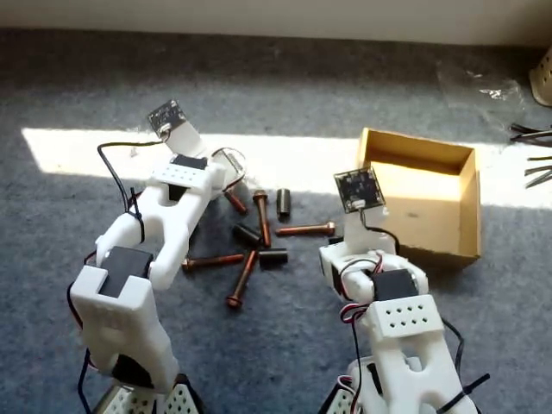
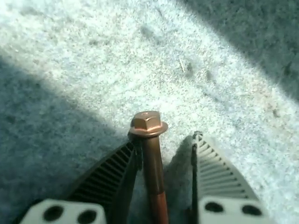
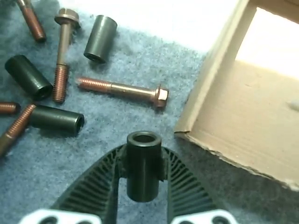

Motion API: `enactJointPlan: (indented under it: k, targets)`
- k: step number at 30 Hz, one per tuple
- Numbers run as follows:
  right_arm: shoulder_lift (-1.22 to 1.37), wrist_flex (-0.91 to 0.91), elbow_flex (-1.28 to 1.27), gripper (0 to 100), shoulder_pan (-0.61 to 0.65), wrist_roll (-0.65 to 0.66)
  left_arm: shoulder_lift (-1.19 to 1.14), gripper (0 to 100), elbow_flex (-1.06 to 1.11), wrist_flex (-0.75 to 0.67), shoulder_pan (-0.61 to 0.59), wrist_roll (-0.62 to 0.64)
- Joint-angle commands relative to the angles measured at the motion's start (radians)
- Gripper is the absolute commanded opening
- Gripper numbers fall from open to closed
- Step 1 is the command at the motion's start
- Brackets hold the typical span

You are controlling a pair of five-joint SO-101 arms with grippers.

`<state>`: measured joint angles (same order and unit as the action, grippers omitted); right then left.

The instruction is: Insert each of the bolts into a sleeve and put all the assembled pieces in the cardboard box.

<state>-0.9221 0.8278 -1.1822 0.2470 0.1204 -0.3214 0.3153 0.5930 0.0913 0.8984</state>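
Observation:
Between the fingers of my left gripper [image 2: 166,140] lies a copper bolt [image 2: 150,140], head outward, over sunlit carpet. It rests against the dark finger [image 2: 117,172], and a gap shows before the pale finger [image 2: 217,172], so the jaws stand open. My right gripper [image 3: 143,161] is shut on a black sleeve [image 3: 142,163], bore end outward, just short of the cardboard box [image 3: 210,88]. In the high view the left gripper [image 1: 226,170] is at the back of the pile and the right gripper [image 1: 342,241] is beside the box [image 1: 466,203].
Several loose bolts [image 1: 306,229] [image 1: 261,216] [image 1: 213,260] and black sleeves [image 1: 283,202] [image 1: 273,257] lie scattered on the grey carpet between the arms. Dark tools [image 1: 530,134] and a plastic bag [image 1: 483,86] lie at the far right.

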Motion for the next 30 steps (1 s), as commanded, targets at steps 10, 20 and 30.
enactJointPlan:
  k: [10, 20, 30]
  targets:
    - [-0.019, -0.024, 0.008, 0.4, -0.012, 0.000, -0.042, 5, -0.024, -0.008, 0.010, 0.003]
    - [-0.021, -0.024, 0.008, 0.4, -0.013, 0.000, -0.147, 1, -0.194, 0.164, -0.016, 0.005]
    - [-0.021, -0.027, 0.008, 0.4, -0.008, -0.002, -0.147, 1, -0.417, 0.512, -0.008, -0.287]
